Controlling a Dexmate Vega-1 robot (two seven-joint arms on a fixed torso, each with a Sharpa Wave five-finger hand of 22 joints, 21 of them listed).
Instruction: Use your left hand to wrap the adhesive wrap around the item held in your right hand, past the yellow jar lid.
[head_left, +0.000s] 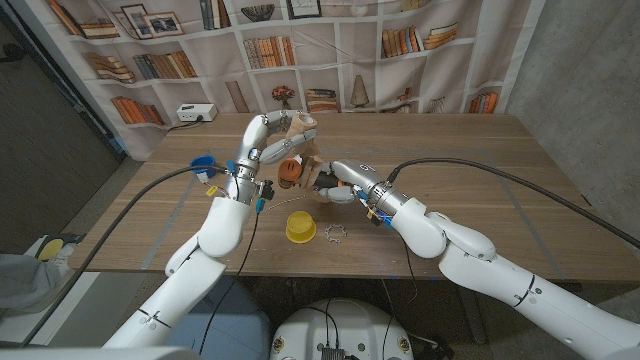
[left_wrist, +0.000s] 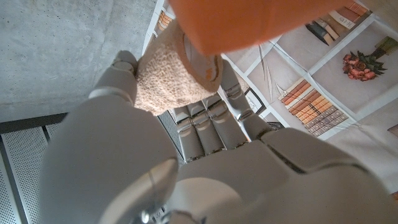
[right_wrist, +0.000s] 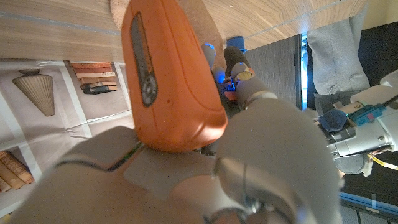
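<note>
the robot's left hand (head_left: 285, 135) is raised above the wooden table (head_left: 480, 170), its fingers (left_wrist: 199, 124) closed around a beige roll of adhesive wrap (left_wrist: 171, 81). just beside it, the right hand (head_left: 335, 185) grips an orange item (right_wrist: 168, 81), with beige wrap (head_left: 318, 172) already on part of it. on the table below them sits the yellow jar lid (head_left: 299, 227), with a small metal ring (head_left: 334, 233) beside it and a blue cup (head_left: 203, 163) further left
</note>
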